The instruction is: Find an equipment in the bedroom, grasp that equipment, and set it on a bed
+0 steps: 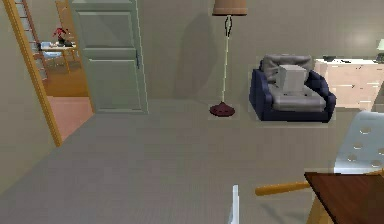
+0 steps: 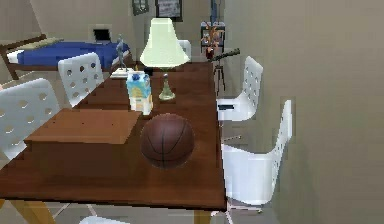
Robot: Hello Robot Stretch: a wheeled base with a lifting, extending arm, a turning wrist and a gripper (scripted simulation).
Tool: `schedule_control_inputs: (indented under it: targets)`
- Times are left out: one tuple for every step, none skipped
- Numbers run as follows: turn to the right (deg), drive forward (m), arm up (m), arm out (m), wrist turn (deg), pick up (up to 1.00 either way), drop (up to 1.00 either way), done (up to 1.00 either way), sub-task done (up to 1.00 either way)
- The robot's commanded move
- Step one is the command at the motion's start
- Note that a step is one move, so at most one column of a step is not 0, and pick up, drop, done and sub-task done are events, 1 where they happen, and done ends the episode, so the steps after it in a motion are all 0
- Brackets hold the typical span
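Arm side view: a basketball (image 2: pixel 167 140) sits on the table (image 2: pixel 195 182).

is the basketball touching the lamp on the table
Apart. The arm side view shows a strip of bare table between the basketball and the base of the lamp behind it.

The top edge crops the floor lamp's shade (image 1: pixel 230 7); a white chair (image 2: pixel 80 76) partly hides the bed (image 2: pixel 48 53).
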Motion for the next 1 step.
schedule_control_inputs:
  targets:
    - [0.0,0.0,0.5,0.0,0.0,0.0,0.0,0.0,0.0]
